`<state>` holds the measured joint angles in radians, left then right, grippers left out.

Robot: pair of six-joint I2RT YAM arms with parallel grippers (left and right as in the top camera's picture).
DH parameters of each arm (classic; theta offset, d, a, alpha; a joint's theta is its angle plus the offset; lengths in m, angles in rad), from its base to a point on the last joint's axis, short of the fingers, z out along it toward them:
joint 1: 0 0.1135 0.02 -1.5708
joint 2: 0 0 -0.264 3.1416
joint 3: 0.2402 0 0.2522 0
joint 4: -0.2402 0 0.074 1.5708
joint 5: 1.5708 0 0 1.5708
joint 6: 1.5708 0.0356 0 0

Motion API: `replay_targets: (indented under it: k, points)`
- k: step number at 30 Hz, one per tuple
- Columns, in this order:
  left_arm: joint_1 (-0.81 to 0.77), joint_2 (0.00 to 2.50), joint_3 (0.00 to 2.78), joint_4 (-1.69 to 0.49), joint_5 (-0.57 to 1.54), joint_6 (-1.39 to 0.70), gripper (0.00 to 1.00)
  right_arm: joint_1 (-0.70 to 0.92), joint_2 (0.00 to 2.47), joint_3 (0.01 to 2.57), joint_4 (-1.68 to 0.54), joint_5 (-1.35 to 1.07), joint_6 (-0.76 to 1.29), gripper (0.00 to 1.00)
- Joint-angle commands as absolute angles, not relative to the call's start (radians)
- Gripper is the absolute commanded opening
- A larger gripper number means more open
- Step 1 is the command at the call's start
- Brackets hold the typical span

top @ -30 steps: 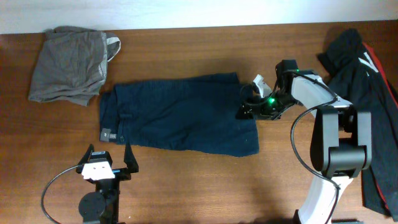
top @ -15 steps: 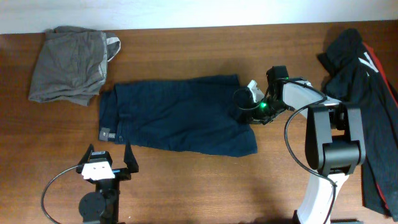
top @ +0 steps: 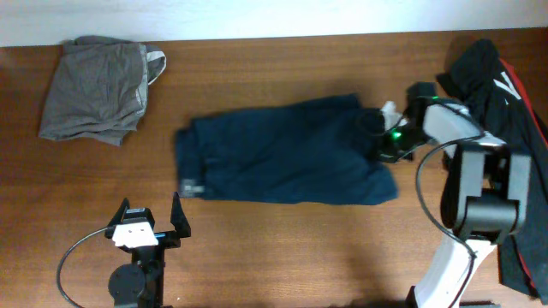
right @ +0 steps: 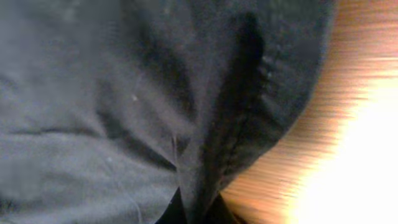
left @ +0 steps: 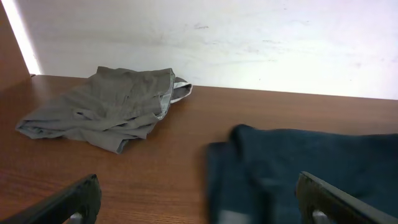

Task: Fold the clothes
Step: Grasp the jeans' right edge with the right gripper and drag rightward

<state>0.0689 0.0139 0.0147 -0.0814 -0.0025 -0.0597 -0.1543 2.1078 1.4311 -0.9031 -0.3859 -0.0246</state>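
Note:
The clothes' main piece, dark navy shorts (top: 282, 154), lies flat across the middle of the table, with a small pale label (top: 190, 187) at its left end. My right gripper (top: 383, 141) is at the shorts' right edge, shut on a pinched fold of the navy fabric (right: 124, 93); the wrist view shows that fold running down between the jaws (right: 196, 214). My left gripper (top: 150, 205) rests near the front left edge, open and holding nothing. In its own view the wide-apart fingers (left: 81, 196) frame the shorts' left end (left: 311, 162), which lies ahead of them and apart.
A crumpled grey garment (top: 98, 85) lies at the back left corner, also seen in the left wrist view (left: 106, 109). A black garment with red trim (top: 505, 111) is heaped at the right edge beside the right arm's base. Bare wooden table (top: 282, 248) runs along the front.
My right gripper closed on the shorts' right edge and pulled to the right; the whole pair of shorts slid rightward with it. The left arm has not moved.

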Motion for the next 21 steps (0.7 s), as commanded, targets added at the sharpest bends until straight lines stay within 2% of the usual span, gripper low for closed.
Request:
replay_targets:
  k: [1,6,11,12,13,19,20,21]
  points:
    - [0.072,0.007,0.009,-0.083,0.012,-0.044,0.99,-0.173,2.133,1.515,-0.958,-0.204,-0.048,0.04]
    - [0.072,0.007,0.009,-0.083,0.012,-0.044,0.99,-0.145,2.133,1.654,-1.092,-0.021,-0.043,0.04]
    - [0.072,0.007,0.009,-0.083,0.012,-0.044,0.99,-0.117,2.133,1.700,-1.112,0.013,-0.044,0.06]
    - [0.072,0.007,0.009,-0.083,0.012,-0.044,0.99,-0.117,2.133,1.700,-1.111,0.016,-0.044,0.18]
    - [0.072,0.007,0.009,-0.083,0.012,-0.044,0.99,-0.119,2.134,1.699,-1.111,0.016,-0.044,0.25]
    - [0.072,0.007,0.009,-0.083,0.012,-0.044,0.99,-0.153,2.134,1.698,-1.112,0.012,-0.043,0.47]
    - [0.072,0.007,0.009,-0.083,0.012,-0.044,0.99,-0.159,2.134,1.698,-1.112,0.012,-0.034,0.56]
    - [0.072,0.007,0.009,-0.083,0.012,-0.044,0.99,-0.164,2.134,1.698,-1.113,0.012,-0.020,0.61]
